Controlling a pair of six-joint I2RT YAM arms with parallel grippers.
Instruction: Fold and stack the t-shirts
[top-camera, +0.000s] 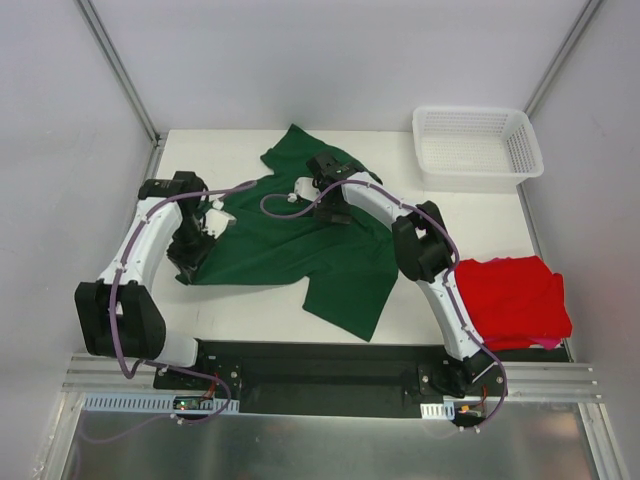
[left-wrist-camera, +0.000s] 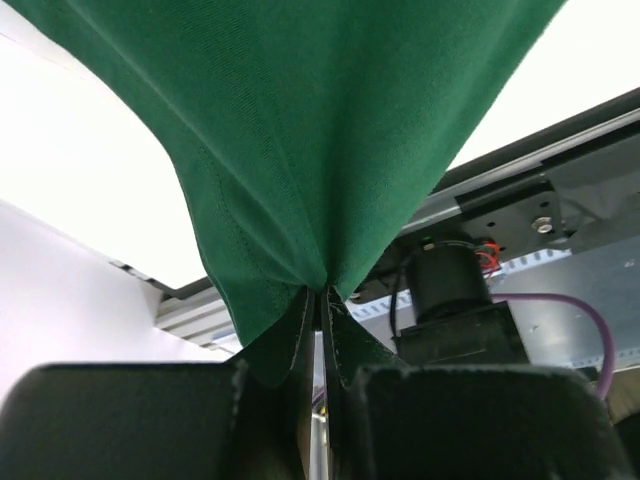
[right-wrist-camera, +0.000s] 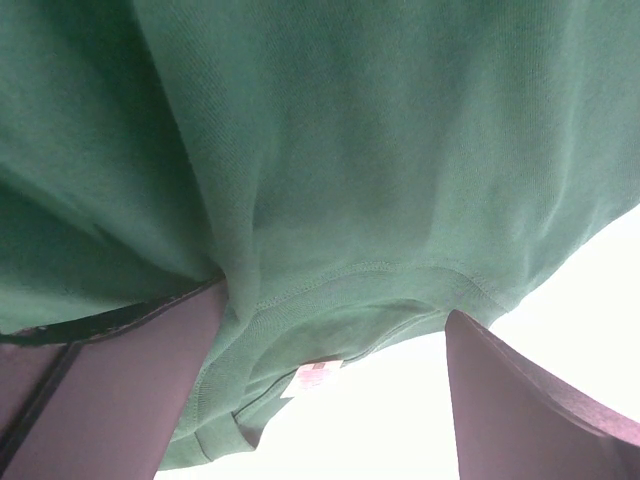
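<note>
Step in hand: opening out the green t-shirt (top-camera: 300, 240) for its first fold. Not flat yet.

- Green t-shirt lay rumpled on the counter (top-camera: 250, 310), left of the white mesh basket (top-camera: 470, 178) and nearer my bases.
- Red t-shirt (top-camera: 512, 300) sat already folded, straight nearward of the basket, partly under my right arm.
- Left claw (left-wrist-camera: 320, 300): jaws fully closed, pinching a tented edge of green cloth at the shirt's side farthest from the basket.
- Right claw (right-wrist-camera: 330, 400): jaws spread wide, holding nothing. It hovered over the collar (right-wrist-camera: 360, 285), neck label (right-wrist-camera: 315, 378) showing between the fingers.

Orientation, my reading: collar end lay toward the far side, level with the basket. One lobe of the body trailed nearward. Long axis ran slantwise, far to near, drifting toward the basket's side. Which lobe was the hem I could not tell.

Next move, as judged: close the right claw on a shoulder or the collar edge, and release the left claw's hold, as part of getting the cloth flat before folding.
</note>
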